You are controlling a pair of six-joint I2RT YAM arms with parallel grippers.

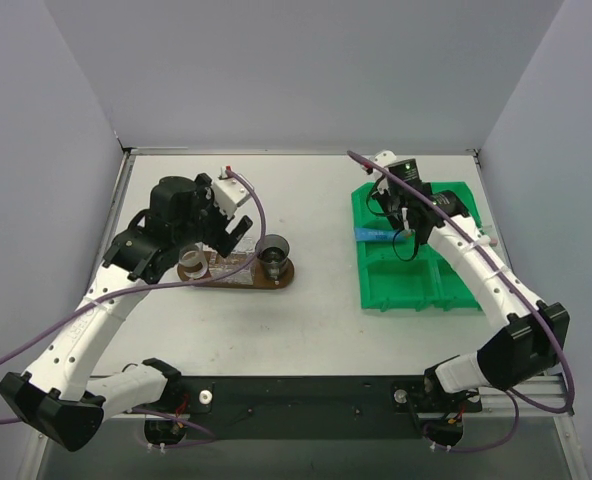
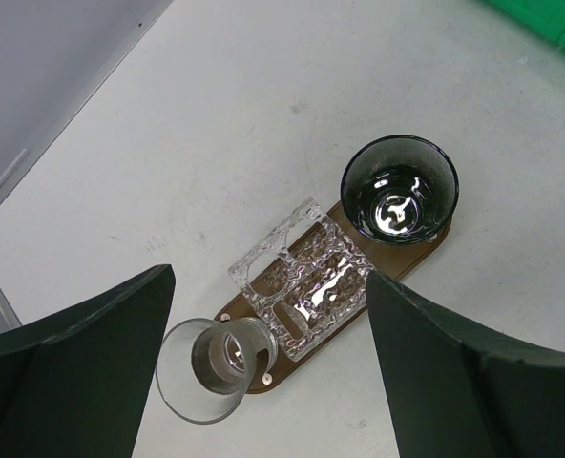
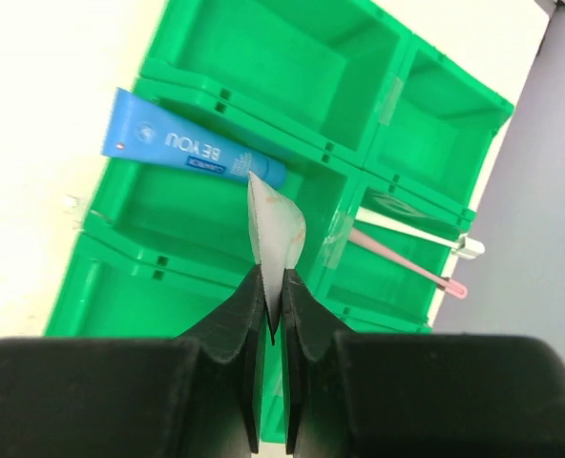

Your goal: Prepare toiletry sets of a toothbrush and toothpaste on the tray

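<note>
Right claw (image 3: pixel 273 286), nearest the wrist camera, is clamped tight on a toothpaste tube. The tube is a pale whitish piece seen almost end-on, so its length cannot be judged. Its tip points at another toothpaste (image 3: pixel 192 153), a blue tube lying slanted in a compartment of the green bin (image 3: pixel 292 57). Whether the tip touches the blue tube cannot be told. In the compartment to the right of the claw, a pink stick (image 3: pixel 402 256) and a white stick (image 3: pixel 411 232) lie side by side, their ends reaching over the bin's rim. Seen from above, the bin stands close to the right edge of the bench (image 1: pixel 316 330), in its far half, and the right claw hangs over the bin's middle.

Left claw (image 2: pixel 268 286) hangs with its jaws spread wide, gripping nothing, over the tray (image 2: pixel 426 250). This dark brown oval lies left of the bench's middle, well apart from the bin. On it stand a clear cup (image 2: pixel 211 372) at the left rounded end and a dark cup (image 2: pixel 399 186) at the right end. A clear textured dish (image 2: pixel 306 281) sits between them.
</note>
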